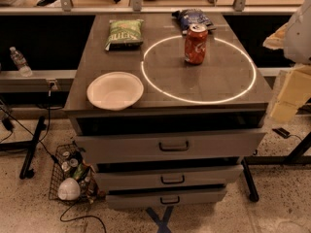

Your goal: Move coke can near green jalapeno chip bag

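The coke can [196, 43], red-orange with white script and a silver top, stands upright on the grey cabinet top [204, 86], at the back right inside a glowing ring. The green jalapeno chip bag [124, 33] lies flat at the back left, well apart from the can. My gripper [290, 95] shows as pale cream parts at the right edge of the view, beyond the cabinet's right side and lower right of the can. It holds nothing that I can see.
A dark blue chip bag [193, 19] lies just behind the can. A white bowl [115, 90] sits at the front left. The cabinet has three drawers [173, 146]. A wire basket [73, 178] stands on the floor at the left, and a water bottle [20, 62] on a ledge.
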`<state>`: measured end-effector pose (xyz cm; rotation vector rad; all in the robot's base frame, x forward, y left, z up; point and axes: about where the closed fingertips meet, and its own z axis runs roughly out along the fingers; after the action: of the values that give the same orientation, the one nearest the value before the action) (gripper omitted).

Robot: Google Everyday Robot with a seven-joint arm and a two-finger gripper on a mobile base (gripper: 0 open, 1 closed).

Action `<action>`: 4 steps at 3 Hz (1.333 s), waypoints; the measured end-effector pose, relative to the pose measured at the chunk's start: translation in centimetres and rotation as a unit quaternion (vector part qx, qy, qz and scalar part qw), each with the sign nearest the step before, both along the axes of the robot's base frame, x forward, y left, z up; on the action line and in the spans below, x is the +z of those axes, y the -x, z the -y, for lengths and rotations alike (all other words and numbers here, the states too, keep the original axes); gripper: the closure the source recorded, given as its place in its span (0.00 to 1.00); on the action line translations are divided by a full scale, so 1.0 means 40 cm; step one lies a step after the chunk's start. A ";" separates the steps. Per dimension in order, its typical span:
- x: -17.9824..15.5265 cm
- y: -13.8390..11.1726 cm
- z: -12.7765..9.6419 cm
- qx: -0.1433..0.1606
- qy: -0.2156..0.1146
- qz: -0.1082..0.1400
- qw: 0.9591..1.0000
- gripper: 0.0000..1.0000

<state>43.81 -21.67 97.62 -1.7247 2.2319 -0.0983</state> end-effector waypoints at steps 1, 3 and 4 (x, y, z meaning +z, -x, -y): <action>0.001 -0.011 0.002 0.002 -0.002 0.002 1.000 0.00; -0.012 -0.195 0.043 0.018 -0.032 0.029 0.999 0.00; -0.061 -0.378 0.080 0.016 -0.070 0.043 0.997 0.00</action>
<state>58.92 -24.85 95.18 -1.6503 2.0966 -0.0076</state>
